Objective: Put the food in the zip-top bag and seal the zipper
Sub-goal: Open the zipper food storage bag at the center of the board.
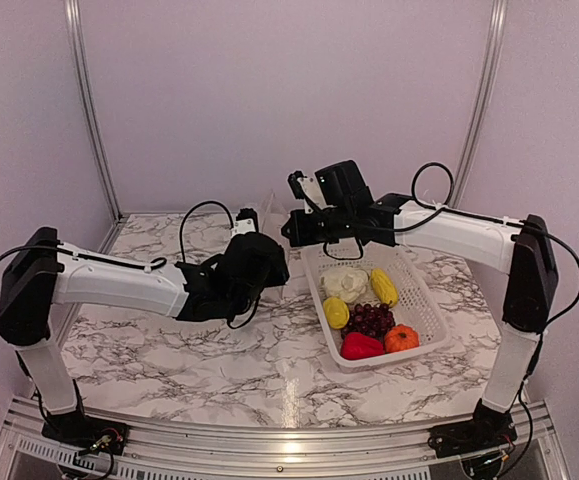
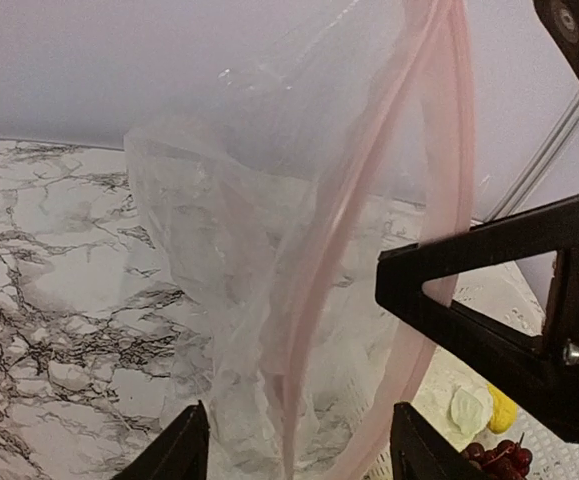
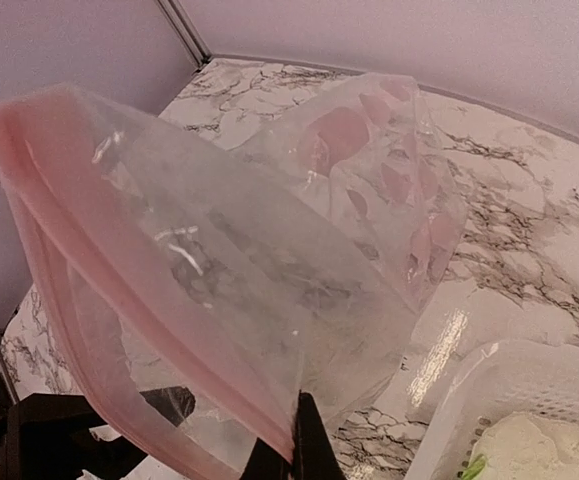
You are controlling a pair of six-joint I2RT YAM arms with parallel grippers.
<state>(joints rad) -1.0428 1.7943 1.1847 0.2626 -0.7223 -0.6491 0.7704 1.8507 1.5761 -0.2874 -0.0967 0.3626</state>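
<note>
The clear zip-top bag (image 1: 273,214) hangs in the air between my two grippers, left of the basket. Its pink zipper strip (image 2: 439,150) runs along the open mouth and also shows in the right wrist view (image 3: 119,250). My right gripper (image 3: 304,455) is shut on the bag's mouth edge and holds it up. My left gripper (image 2: 294,450) is open, with its fingers (image 2: 184,445) on either side of the hanging bag. The food lies in the basket: cauliflower (image 1: 345,282), two yellow pieces (image 1: 383,286), grapes (image 1: 371,319), a red pepper (image 1: 361,346) and an orange fruit (image 1: 401,339).
The white lattice basket (image 1: 424,300) stands on the marble table at the right, just below my right gripper (image 1: 304,226). Its corner shows in the right wrist view (image 3: 489,380). A wall with metal rails closes the back.
</note>
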